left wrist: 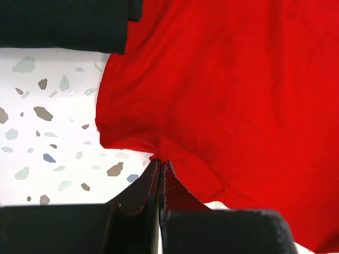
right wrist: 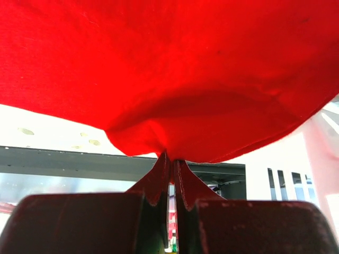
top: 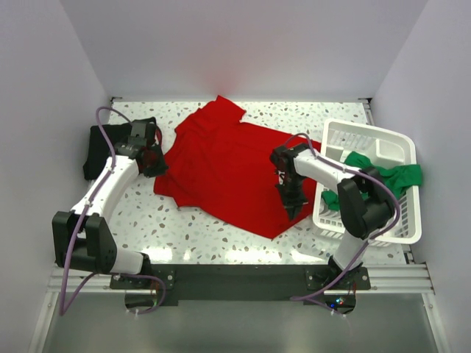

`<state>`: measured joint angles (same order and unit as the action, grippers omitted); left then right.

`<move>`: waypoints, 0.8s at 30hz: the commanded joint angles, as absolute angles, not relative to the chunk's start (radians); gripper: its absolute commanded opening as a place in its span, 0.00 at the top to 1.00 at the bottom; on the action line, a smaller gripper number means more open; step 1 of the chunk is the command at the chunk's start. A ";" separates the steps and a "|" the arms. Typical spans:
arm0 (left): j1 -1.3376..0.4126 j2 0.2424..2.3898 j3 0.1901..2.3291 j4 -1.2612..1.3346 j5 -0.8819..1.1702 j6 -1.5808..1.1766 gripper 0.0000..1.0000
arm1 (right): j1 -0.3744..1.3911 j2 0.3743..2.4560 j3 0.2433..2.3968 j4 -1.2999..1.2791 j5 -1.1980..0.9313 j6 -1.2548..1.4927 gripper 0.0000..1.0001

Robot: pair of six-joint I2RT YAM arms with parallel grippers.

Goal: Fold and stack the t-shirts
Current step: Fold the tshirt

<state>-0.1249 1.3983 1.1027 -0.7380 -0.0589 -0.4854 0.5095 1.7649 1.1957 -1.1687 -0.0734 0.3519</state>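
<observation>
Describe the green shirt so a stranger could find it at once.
Start at the speckled table and look to its right edge, where a white slatted basket stands. The green shirt lies bunched in it. No other cloth is green: the red shirt is spread mid-table, the black shirt lies far left.

On speckled table (top: 147, 220), red t-shirt (top: 221, 169)

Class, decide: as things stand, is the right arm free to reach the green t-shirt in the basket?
Probably not yet: the right hand is shut on the red t-shirt. Otherwise the open-topped white basket beside it leaves the green t-shirt exposed.
</observation>
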 commanded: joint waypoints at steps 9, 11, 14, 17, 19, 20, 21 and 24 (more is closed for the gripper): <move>-0.129 1.379 1.132 -0.678 -0.064 -0.443 1.00 | 0.508 1.646 1.239 -1.322 -0.015 0.390 1.00; -0.129 1.388 1.153 -0.667 -0.063 -0.431 1.00 | 0.506 1.638 1.238 -1.339 -0.003 0.394 1.00; -0.129 1.420 1.209 -0.660 -0.063 -0.405 1.00 | 0.508 1.625 1.239 -1.371 0.012 0.410 1.00; -0.132 1.466 1.270 -0.640 -0.046 -0.371 1.00 | 0.503 1.614 1.243 -1.387 0.029 0.425 1.00; -0.133 1.503 1.314 -0.632 -0.037 -0.348 1.00 | 0.499 1.608 1.243 -1.394 0.034 0.434 1.00; -0.135 1.518 1.330 -0.630 -0.029 -0.341 1.00 | 0.488 1.605 1.243 -1.396 0.034 0.437 1.00; -0.138 1.547 1.347 -0.632 -0.028 -0.333 1.00 | 0.482 1.602 1.241 -1.394 0.031 0.443 1.00; -0.140 1.598 1.403 -0.632 -0.026 -0.311 1.00 | 0.450 1.588 1.243 -1.387 0.008 0.448 1.00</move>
